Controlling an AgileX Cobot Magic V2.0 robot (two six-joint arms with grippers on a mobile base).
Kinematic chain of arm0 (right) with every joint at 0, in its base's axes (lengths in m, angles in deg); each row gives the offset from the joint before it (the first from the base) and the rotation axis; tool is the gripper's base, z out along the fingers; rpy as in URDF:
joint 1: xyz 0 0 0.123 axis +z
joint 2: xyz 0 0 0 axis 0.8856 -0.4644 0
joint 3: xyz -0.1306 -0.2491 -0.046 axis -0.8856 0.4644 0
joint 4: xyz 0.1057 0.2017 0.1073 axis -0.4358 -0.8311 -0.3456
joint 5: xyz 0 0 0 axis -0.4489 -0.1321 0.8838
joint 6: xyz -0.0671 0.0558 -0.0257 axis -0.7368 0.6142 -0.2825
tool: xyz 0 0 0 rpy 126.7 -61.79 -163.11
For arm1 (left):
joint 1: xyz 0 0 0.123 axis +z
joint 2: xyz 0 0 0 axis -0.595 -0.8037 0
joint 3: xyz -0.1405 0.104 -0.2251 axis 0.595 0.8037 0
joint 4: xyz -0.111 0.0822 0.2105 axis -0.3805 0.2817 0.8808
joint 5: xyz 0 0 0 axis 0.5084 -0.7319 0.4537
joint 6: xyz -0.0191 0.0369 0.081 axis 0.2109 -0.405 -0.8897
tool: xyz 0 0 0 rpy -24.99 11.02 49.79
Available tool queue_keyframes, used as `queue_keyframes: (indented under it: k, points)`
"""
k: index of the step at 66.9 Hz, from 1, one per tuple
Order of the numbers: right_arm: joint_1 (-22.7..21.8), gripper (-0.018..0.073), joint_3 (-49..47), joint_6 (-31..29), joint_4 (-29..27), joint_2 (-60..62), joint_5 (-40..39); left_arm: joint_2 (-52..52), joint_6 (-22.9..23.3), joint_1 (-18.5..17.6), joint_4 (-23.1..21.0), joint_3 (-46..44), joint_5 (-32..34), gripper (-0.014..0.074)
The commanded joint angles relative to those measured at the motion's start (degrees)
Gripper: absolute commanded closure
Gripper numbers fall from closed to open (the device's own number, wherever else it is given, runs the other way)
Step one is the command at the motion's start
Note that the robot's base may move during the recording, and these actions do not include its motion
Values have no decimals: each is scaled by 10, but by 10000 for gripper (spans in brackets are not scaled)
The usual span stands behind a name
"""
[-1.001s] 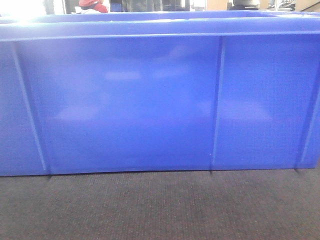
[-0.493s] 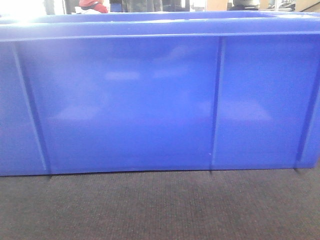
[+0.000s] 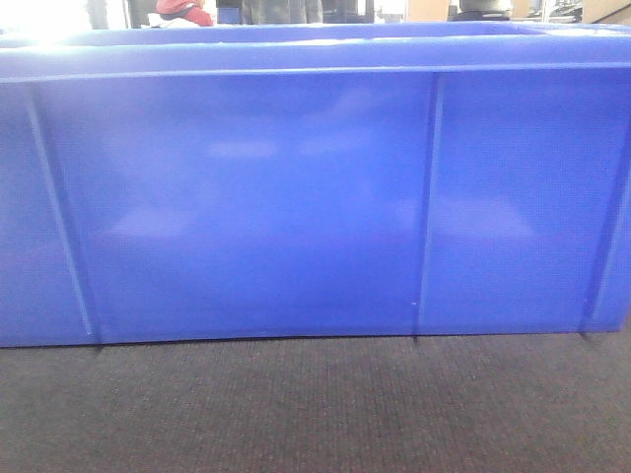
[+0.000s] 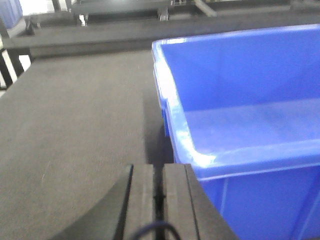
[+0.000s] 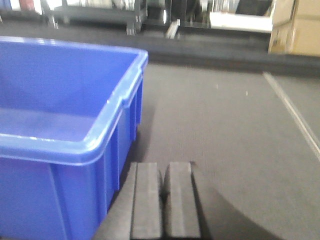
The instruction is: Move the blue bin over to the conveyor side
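The blue bin stands upright on the dark woven conveyor belt, and its near wall fills the front view. It looks empty inside in the left wrist view and the right wrist view. My left gripper is shut and empty, just outside the bin's left near corner. My right gripper is shut and empty, just outside the bin's right near corner. Neither gripper holds the bin; whether they touch its walls cannot be told.
The belt stretches left of the bin and also right of it. A pale line runs along the belt's right side. Dark frames and racks stand behind, with cardboard boxes at the far right.
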Motion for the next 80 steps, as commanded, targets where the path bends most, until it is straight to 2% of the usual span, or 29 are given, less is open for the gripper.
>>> queue_keyframes:
  k: [1, 63, 68, 80]
  points:
    - [1, 629, 11, -5, 8, 14, -26, 12, -1, -2, -7, 1, 15, 613]
    - [1, 629, 14, -5, 8, 14, -47, 16, -1, -2, -12, 16, 16, 613]
    - [1, 629, 14, -5, 8, 14, -47, 27, -1, 2, -11, 42, 38, 613]
    - [1, 629, 14, -5, 8, 14, -47, 79, -1, 33, -21, 148, 144, 613]
